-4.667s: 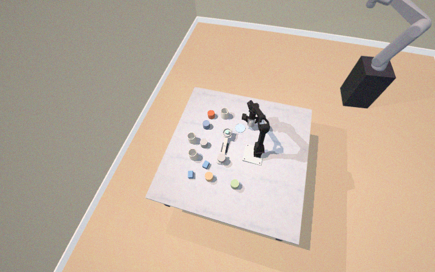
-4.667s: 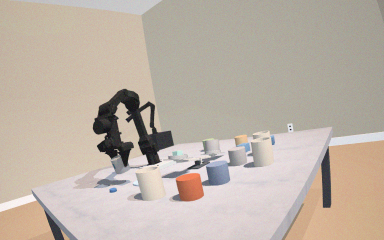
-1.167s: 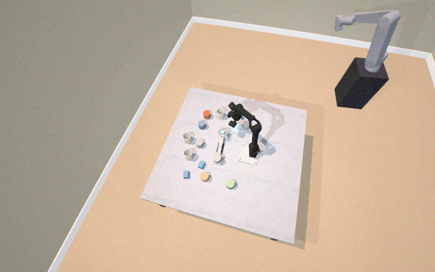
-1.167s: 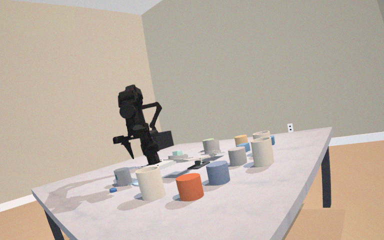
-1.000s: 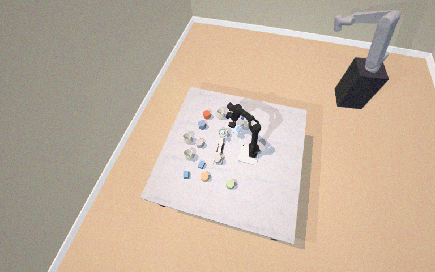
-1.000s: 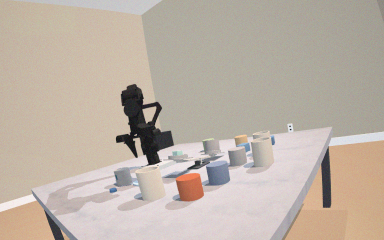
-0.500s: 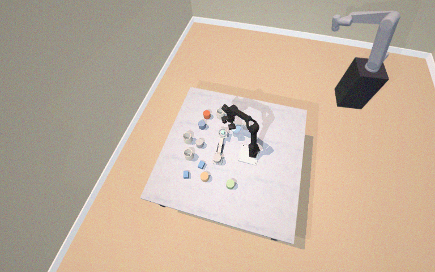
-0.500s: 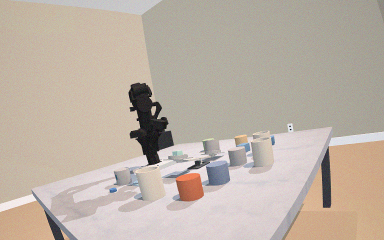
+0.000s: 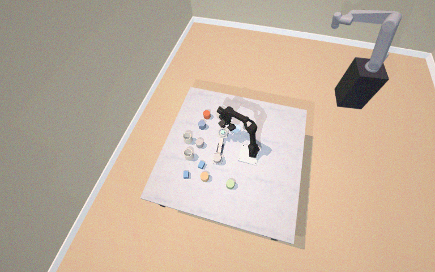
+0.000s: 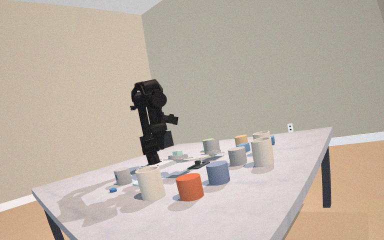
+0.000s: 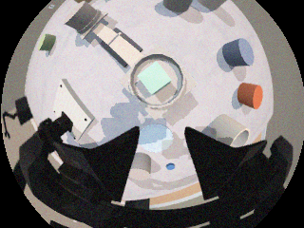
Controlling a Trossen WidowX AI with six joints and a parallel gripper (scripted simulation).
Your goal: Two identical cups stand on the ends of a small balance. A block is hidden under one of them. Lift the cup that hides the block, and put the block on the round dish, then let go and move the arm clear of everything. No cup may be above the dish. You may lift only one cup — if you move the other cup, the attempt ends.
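The mint block [image 9: 222, 132] [image 10: 177, 153] [image 11: 154, 77] sits uncovered on one pan of the balance [image 11: 119, 47]. A grey cup [image 9: 217, 157] [image 10: 211, 146] [image 11: 85, 20] stands on the other pan. The other grey cup [image 10: 122, 176] [image 11: 142, 163] stands on the table beside the pale blue round dish [image 9: 236, 128] [image 10: 135, 183] [image 11: 156, 138]; the arm hides this cup in the top view. The dish is bare. My gripper [image 9: 226, 124] [image 11: 161, 130] is open and empty, above the table near the block's pan. Its fingertips cannot be made out in the exterior view.
A tall cream cup [image 10: 150, 183] [image 11: 228, 130], a red cylinder [image 9: 207, 114] [image 10: 190, 187] [image 11: 250, 95] and a blue-grey cylinder [image 9: 201, 124] [image 10: 218, 173] [image 11: 237, 52] stand near the block's side. A small blue disc [image 10: 112, 189] [image 11: 170, 166] lies beyond the dish. More cups, cylinders and blue blocks stand farther off.
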